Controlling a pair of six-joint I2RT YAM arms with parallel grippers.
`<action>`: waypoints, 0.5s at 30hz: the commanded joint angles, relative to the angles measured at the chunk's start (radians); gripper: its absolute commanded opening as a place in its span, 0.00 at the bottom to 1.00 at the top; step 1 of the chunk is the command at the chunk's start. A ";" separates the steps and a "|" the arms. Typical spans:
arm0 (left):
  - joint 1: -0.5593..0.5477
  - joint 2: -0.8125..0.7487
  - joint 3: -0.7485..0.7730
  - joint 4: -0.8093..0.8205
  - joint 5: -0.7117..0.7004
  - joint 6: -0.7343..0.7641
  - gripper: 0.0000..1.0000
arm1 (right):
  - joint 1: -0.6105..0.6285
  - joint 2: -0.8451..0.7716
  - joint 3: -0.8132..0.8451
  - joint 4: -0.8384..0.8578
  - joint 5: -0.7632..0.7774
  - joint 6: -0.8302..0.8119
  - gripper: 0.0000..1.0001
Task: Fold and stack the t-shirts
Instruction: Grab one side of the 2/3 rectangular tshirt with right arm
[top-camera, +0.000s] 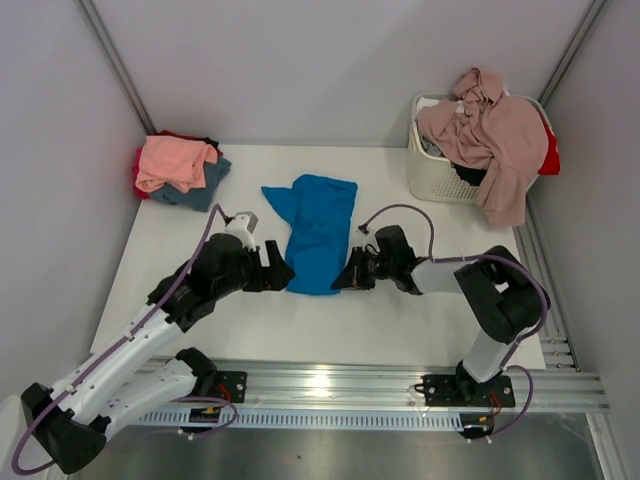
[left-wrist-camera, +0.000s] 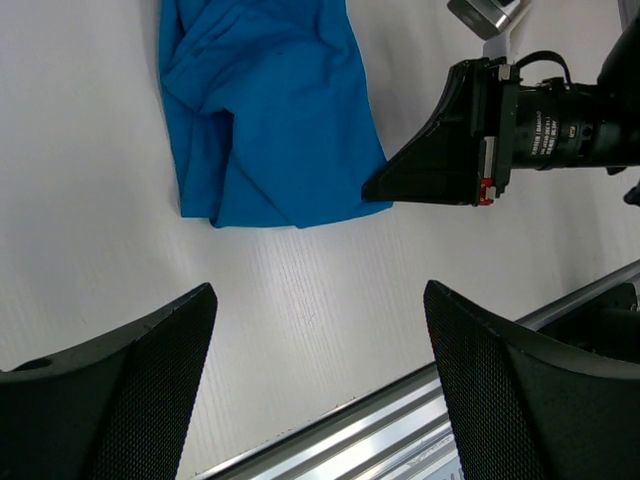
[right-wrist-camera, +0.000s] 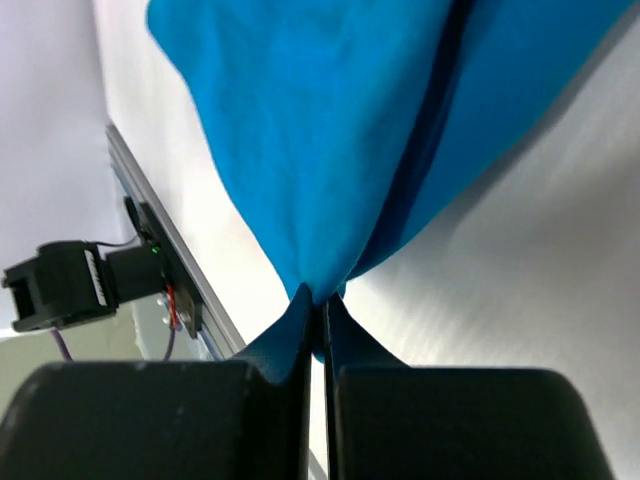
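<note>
A bright blue t-shirt (top-camera: 318, 229) lies folded lengthwise in the middle of the table; it also shows in the left wrist view (left-wrist-camera: 265, 110). My right gripper (top-camera: 345, 280) is shut on its near right corner (right-wrist-camera: 322, 285), the cloth pinched between the fingertips. My left gripper (top-camera: 282, 274) is open and empty just left of the shirt's near edge, its fingers (left-wrist-camera: 140, 380) wide apart over bare table. A stack of folded shirts, salmon pink on top (top-camera: 174, 162) over slate blue-grey and red, sits at the back left. A dusty mauve-pink shirt (top-camera: 495, 135) drapes over the basket.
The white slatted basket (top-camera: 432, 170) stands at the back right with dark and red cloth inside. A metal rail (top-camera: 330, 385) runs along the table's near edge. Grey walls enclose the left, back and right sides.
</note>
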 joint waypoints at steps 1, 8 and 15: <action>0.009 0.010 0.053 0.005 -0.027 0.029 0.88 | 0.006 -0.071 0.017 -0.247 0.027 -0.080 0.00; 0.013 0.027 0.115 -0.005 -0.080 0.059 0.89 | 0.008 -0.252 -0.033 -0.508 -0.065 -0.091 0.00; 0.020 0.044 0.142 -0.015 -0.103 0.081 0.89 | 0.005 -0.559 -0.090 -0.678 -0.150 -0.018 0.00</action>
